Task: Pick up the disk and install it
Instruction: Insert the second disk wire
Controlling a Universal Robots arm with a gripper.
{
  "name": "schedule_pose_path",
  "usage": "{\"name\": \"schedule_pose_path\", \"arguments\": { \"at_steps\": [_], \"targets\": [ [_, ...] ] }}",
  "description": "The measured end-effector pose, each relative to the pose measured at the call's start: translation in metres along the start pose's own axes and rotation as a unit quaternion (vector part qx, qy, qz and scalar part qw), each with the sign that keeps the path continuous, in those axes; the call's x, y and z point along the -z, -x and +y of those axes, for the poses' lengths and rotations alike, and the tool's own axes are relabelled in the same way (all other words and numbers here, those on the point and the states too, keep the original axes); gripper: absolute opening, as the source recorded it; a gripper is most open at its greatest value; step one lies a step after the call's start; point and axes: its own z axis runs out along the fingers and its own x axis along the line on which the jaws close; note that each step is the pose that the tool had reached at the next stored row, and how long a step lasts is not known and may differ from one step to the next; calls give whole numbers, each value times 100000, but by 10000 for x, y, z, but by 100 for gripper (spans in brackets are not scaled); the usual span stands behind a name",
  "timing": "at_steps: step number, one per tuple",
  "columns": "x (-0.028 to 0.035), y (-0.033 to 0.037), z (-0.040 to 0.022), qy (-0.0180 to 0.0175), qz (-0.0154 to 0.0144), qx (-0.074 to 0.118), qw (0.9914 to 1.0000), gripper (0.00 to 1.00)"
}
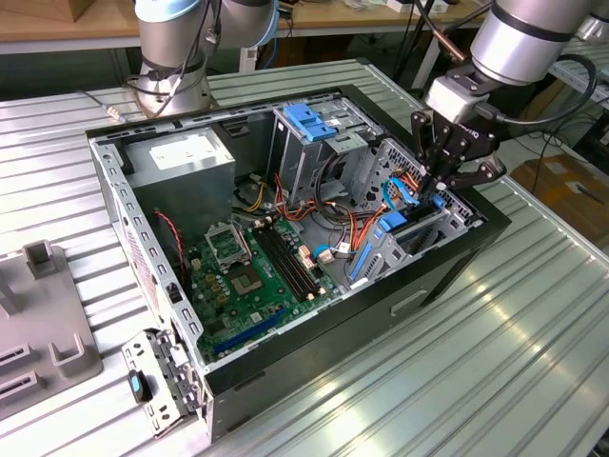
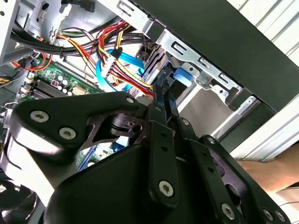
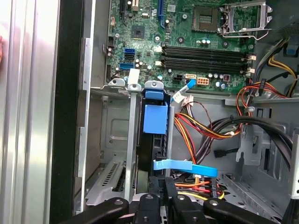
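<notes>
Ribbed metal bench (image 1: 533,362) holds the open computer case (image 1: 447,271). My fingers (image 3: 164,186) pinch the disk (image 3: 155,120), standing on edge in its bay. It feels heavy, stiff, breakable; its blue rail frame (image 3: 184,166) grips best.

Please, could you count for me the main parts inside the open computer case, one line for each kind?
power supply box: 1
motherboard: 1
CPU socket: 1
blue plastic bracket on the drive cage: 1
disk in blue frame: 1
Total: 5
</notes>
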Motion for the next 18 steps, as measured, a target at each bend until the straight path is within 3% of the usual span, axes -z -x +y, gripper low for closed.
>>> {"name": "schedule_pose_path", "arguments": {
  "at_steps": [10, 18],
  "targets": [
    [-74, -1, 22, 3, 14, 73, 100000, 16],
    [-40, -1, 21, -1, -17, -94, 100000, 16]
  ]
}}
